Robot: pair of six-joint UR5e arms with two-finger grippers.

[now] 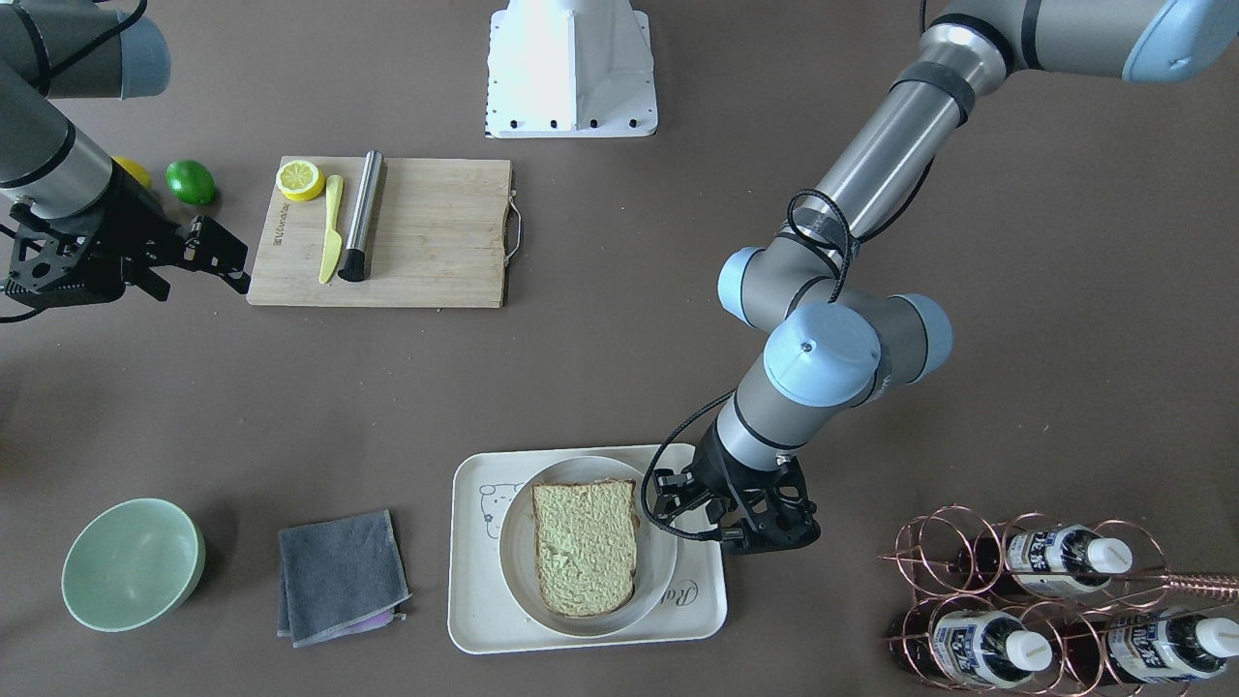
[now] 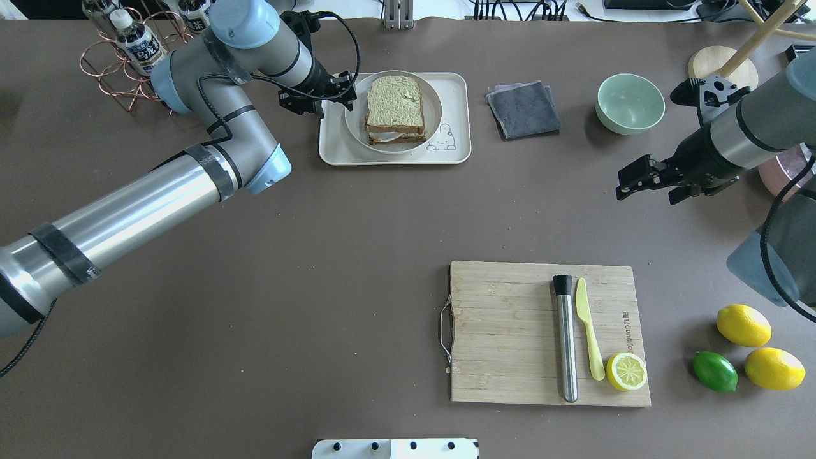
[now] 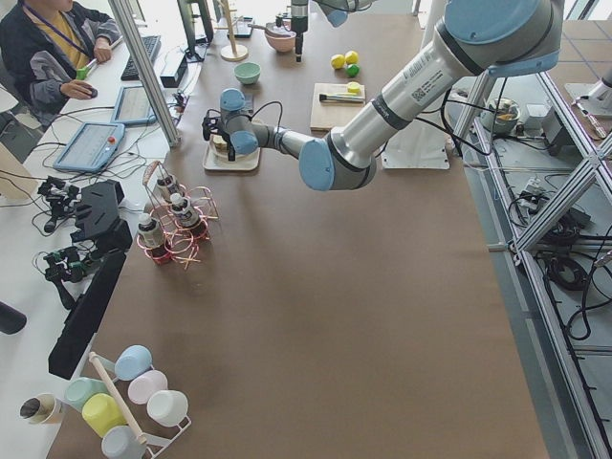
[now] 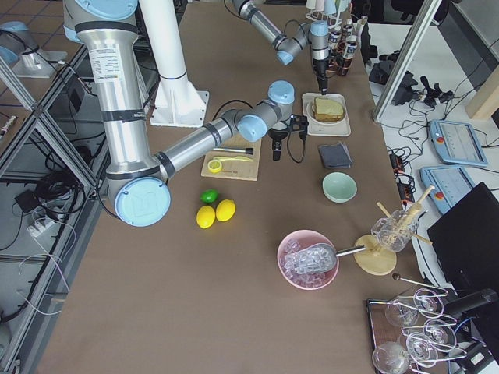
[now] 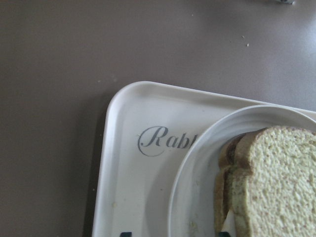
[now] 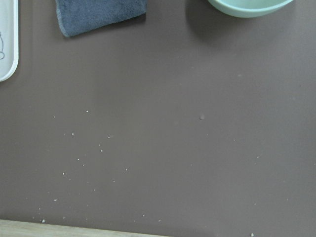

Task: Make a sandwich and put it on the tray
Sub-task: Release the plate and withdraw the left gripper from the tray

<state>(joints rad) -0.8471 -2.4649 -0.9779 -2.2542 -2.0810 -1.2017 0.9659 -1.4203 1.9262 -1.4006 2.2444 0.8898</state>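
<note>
1. We find the sandwich (image 1: 585, 547) lying flat on a round white plate (image 1: 658, 571), and the plate sits inside the tray (image 1: 474, 620). The tray is at the table edge far from the robot's base.
2. In the front-facing view the left gripper (image 1: 666, 503) hangs over the tray's rim, just beside the plate. The sandwich lies at about 8 o'clock from it, near but not touching.
3. The left wrist view shows two dark fingertips (image 5: 126, 233) set apart at the frame's bottom edge, so we record this gripper as spread and holding nothing.
4. That same view shows a second slice under the top one.
5. The right gripper (image 1: 203, 276) hovers beside the cutting board (image 1: 436, 232), with its fingers apart and empty. The sandwich is well apart from it, at about 4 o'clock in the front-facing view.
</note>
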